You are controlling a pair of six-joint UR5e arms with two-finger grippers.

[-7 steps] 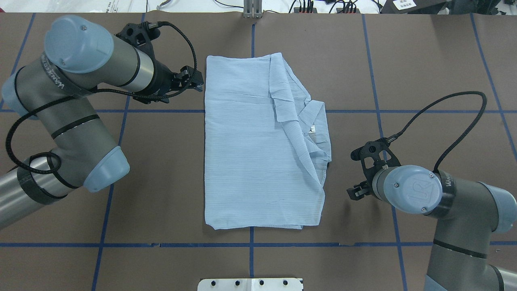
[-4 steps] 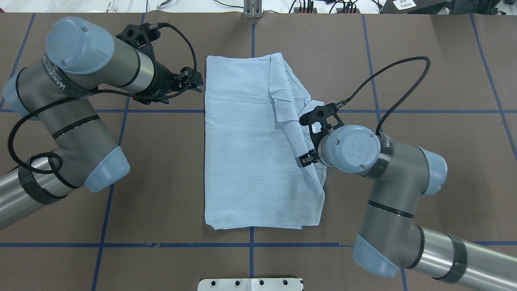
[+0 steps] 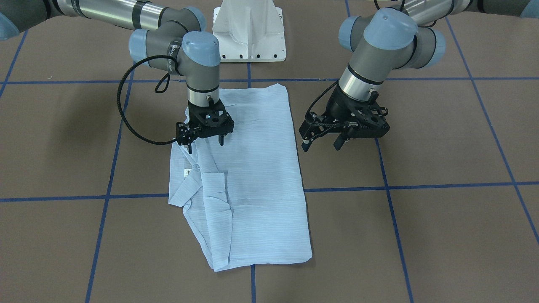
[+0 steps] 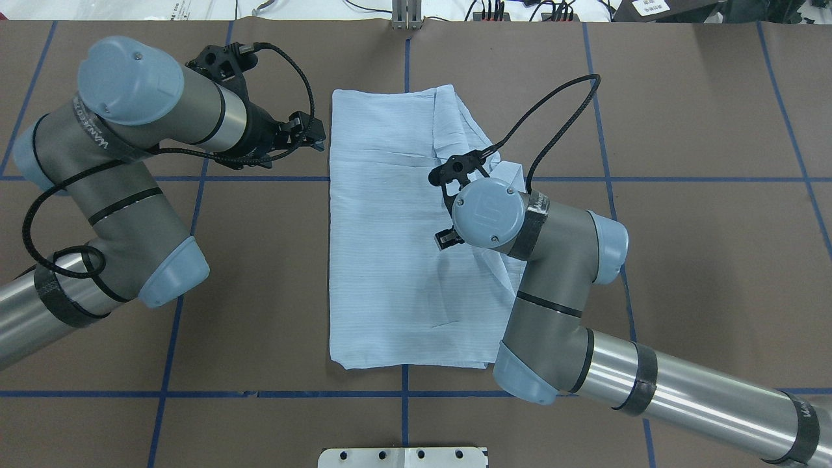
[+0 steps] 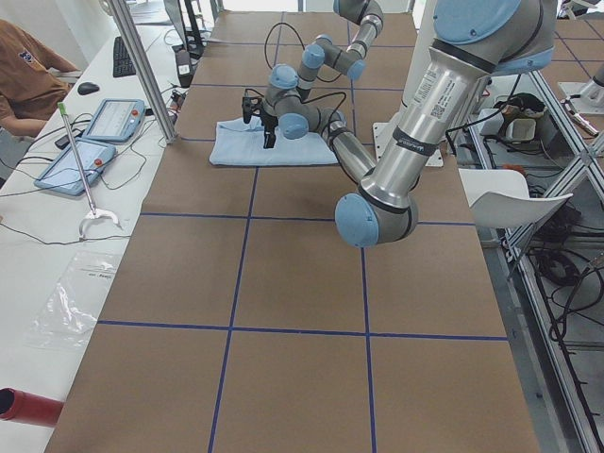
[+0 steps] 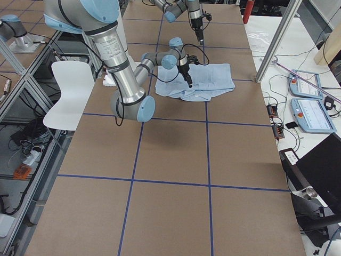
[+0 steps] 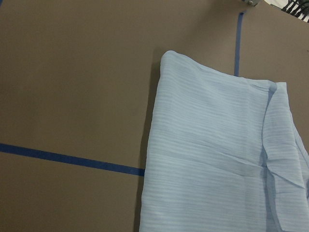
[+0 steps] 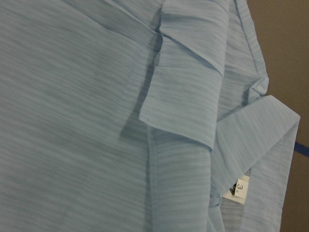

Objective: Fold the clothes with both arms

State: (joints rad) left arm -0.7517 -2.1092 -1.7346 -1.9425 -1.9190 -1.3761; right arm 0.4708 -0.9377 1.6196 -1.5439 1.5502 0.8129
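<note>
Locate thin, light blue, finely striped shirt (image 4: 390,273) at centre of brown taped surface (image 4: 260,292), folded into a rectangle. Note right black two-finger gripper (image 3: 205,144) spread just above rumpled collar side (image 3: 185,185), probably to pinch it. Note left black two-finger gripper (image 3: 321,145) spread beside opposite edge, holding nothing. No containers visible.

I count my arms: 2, left arm (image 4: 162,117) and right arm (image 4: 559,260) | my grippers: 2, left gripper (image 3: 321,146), right gripper (image 3: 205,144) | shirt (image 4: 383,260): 1 | neck label (image 8: 240,187): 1 | tablets (image 5: 113,118): 2 | person (image 5: 28,66): 1
</note>
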